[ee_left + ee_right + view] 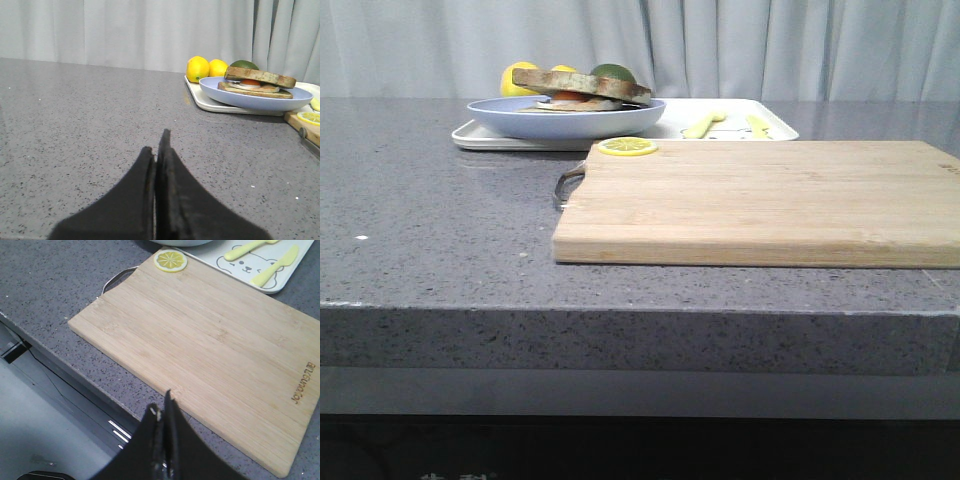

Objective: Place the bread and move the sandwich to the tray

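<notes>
Your sandwich (582,88) already sits closed on the blue plate (565,118), and the plate rests on the left end of the white tray (720,130), toward the bench's far edge, left of centre. So the work looks all but finished, and the step in hand is simply to leave it undisturbed: keep both arms low and back, and make no sweep toward the far edge that could nudge the plate off the tray's rim.

The top slice of bread (260,76) is thick, brown-crusted and tilted, riding higher on one side, with white egg and something orange-red showing beneath it. It may be slightly off-square over the lower slice, though the angle is too flat to be sure. A bump would likely slide it.

Your left gripper (159,150) hangs over bare bench well toward the left edge, fingers pressed together and empty. Your right gripper (164,410) is likewise pinched closed on nothing, above the near edge of the cutting board (760,200). A lemon slice (627,146) lies on the board's far left corner, and yellow cutlery (265,260) lies on the tray's right end.
</notes>
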Available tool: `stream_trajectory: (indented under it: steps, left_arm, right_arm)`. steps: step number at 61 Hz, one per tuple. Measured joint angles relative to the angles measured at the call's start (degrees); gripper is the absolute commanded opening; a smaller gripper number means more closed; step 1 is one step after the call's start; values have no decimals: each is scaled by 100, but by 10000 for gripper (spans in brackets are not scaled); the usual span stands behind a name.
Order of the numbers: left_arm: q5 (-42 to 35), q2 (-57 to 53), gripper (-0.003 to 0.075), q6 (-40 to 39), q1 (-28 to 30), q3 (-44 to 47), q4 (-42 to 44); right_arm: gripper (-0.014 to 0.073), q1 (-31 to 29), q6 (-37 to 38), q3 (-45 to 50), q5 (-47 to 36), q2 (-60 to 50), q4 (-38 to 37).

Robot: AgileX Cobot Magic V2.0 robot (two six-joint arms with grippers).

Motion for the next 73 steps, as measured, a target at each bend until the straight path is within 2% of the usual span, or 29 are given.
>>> stream_trajectory:
  steps: [55,65,73]
  left_arm:
    - [-13,0,-17,-9,0,0,0]
    - [-13,0,-17,-9,0,0,0]
    - [-13,0,-17,-9,0,0,0]
  right_arm:
    - [-67,-44,0,60,0,-99,0]
    - [-67,-797,0,469,-173,-583,-63]
    - [-67,-1505,0,1124,-900,-1220,-223]
